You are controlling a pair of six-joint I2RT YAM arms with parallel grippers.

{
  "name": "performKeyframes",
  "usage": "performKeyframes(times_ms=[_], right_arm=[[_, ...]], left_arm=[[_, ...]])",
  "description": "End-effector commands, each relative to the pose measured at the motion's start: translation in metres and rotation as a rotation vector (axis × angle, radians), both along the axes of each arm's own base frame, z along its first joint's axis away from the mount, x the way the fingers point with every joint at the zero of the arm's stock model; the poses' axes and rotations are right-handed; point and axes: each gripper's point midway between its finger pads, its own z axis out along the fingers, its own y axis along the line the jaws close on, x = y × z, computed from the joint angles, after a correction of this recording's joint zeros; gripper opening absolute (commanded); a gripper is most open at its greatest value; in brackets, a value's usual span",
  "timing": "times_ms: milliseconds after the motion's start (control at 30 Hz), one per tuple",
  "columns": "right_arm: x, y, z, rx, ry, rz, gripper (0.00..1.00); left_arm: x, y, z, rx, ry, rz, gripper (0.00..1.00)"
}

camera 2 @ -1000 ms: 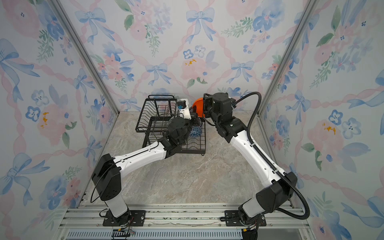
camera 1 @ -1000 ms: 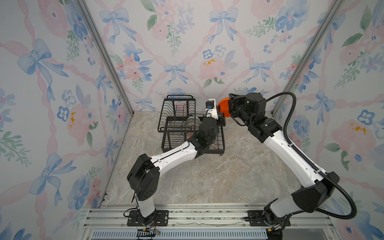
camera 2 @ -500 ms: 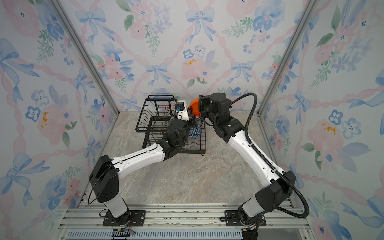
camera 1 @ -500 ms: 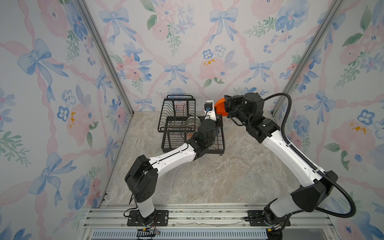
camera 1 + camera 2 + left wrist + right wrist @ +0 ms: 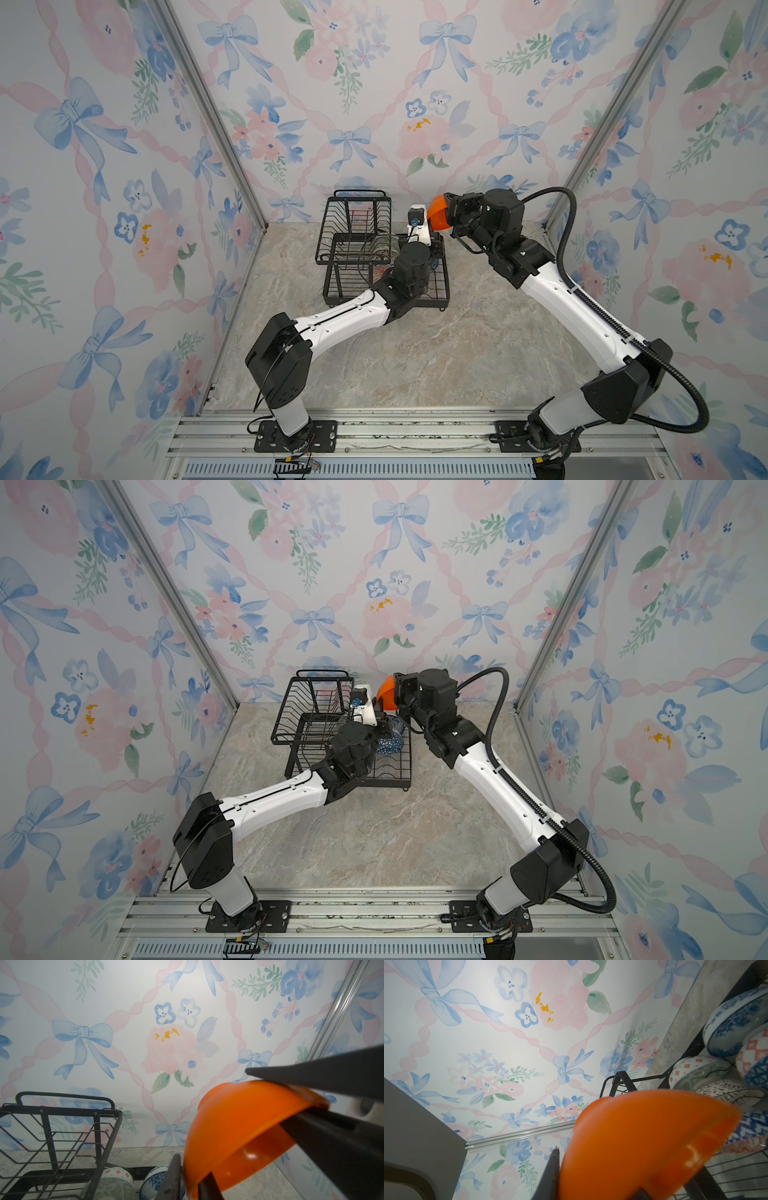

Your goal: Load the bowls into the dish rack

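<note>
Your right gripper point(image 5: 264, 1097) is clamping the glossy orange bowl point(image 5: 239, 1126) beside the black wire rack point(image 5: 360, 192); your left gripper point(image 5: 192, 1165) is straddling its rim, hold unclear.

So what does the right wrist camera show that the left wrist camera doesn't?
Only the right wrist view shows the brown-lattice bowl and blue geometric bowl in the dish rack. Only the left wrist view shows the rack's upper basket broadly. Both show the orange bowl, blue floral bowl and grey-green bowl.
</note>
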Motion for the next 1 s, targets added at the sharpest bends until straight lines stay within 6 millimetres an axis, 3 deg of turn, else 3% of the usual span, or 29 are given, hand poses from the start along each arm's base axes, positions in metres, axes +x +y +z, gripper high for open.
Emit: performKeyframes(times_ms=[0, 367, 567, 633, 700, 733, 967], right_arm=[[0.013, -0.015, -0.001, -0.061, -0.041, -0.069, 0.00], [0.016, -0.014, -0.004, -0.076, -0.061, -0.054, 0.00], [0.019, -0.014, -0.016, -0.099, -0.065, -0.033, 0.00], [0.020, -0.014, -0.020, -0.112, -0.067, -0.023, 0.00], [0.021, -0.011, -0.026, -0.122, -0.060, -0.009, 0.00], [0.021, -0.010, -0.029, -0.126, -0.057, -0.006, 0.00], [0.019, -0.003, -0.047, -0.150, -0.052, 0.026, 0.00]], left_arm=[[-0.020, 0.020, 0.050, -0.102, -0.090, 0.006, 0.26], [-0.029, 0.029, 0.046, -0.090, -0.067, 0.024, 0.51], [-0.040, 0.050, 0.046, -0.072, -0.045, 0.063, 0.67], [-0.044, 0.059, 0.044, -0.063, -0.032, 0.080, 0.78], [-0.051, 0.069, 0.039, -0.048, -0.014, 0.084, 0.95], [-0.053, 0.073, 0.037, -0.042, -0.005, 0.087, 0.98], [-0.069, 0.096, 0.022, -0.037, 0.149, -0.009, 0.98]])
